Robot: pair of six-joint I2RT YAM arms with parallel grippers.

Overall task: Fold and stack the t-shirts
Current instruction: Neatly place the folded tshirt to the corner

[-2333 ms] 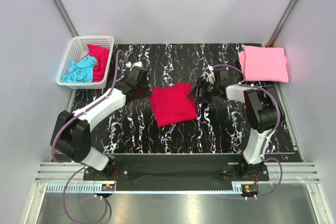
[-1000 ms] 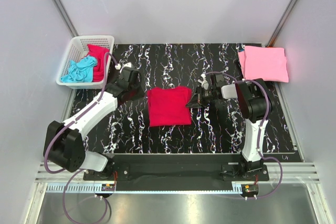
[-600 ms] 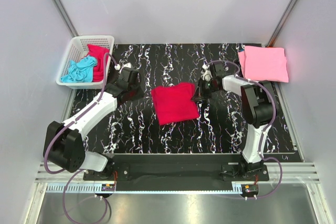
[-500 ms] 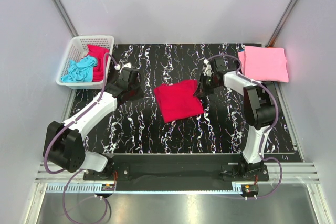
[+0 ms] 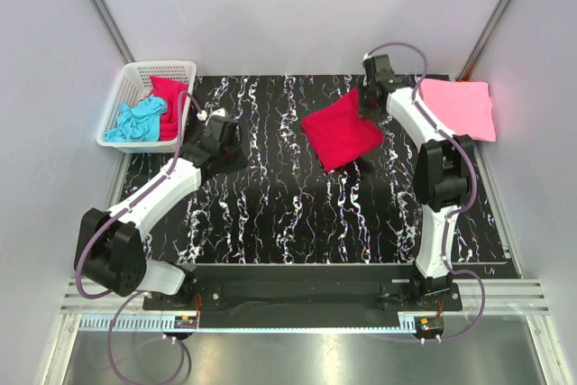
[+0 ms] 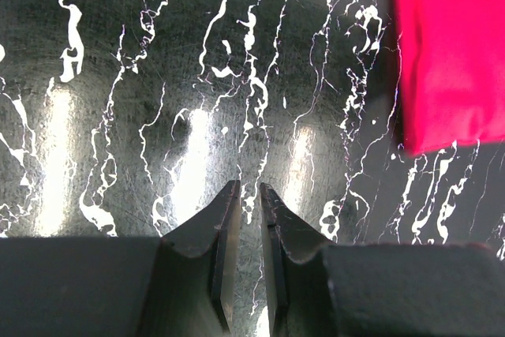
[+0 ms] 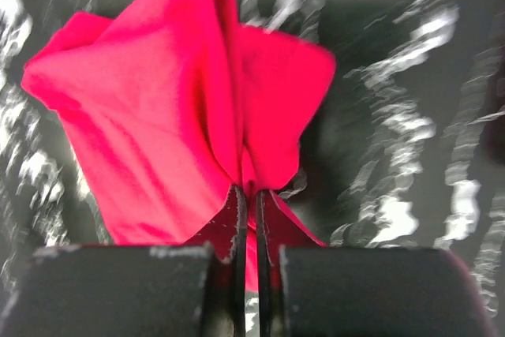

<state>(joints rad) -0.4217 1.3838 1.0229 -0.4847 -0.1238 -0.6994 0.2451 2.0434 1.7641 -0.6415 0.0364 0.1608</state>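
Observation:
A folded crimson t-shirt [image 5: 341, 130] hangs above the black marbled table [image 5: 270, 214] at the back right, and my right gripper [image 5: 368, 101] is shut on its edge. In the right wrist view the red t-shirt [image 7: 158, 100] bunches and drapes from the right gripper [image 7: 247, 191]. A folded light pink t-shirt [image 5: 455, 108] lies at the back right corner, just right of that gripper. My left gripper [image 5: 240, 160] hovers over bare table at the left; the left gripper [image 6: 245, 187] shows a narrow gap with nothing in it.
A white lattice basket [image 5: 135, 69] at the back left holds a turquoise t-shirt [image 5: 135, 121] and a red t-shirt [image 5: 171, 96]. Grey walls close in the table on three sides. The crimson t-shirt's corner [image 6: 450, 53] shows at the upper right of the left wrist view.
My right gripper has lifted the crimson t-shirt off the table's middle and carried it back and right, close to the pink t-shirt. The left arm has stayed put.

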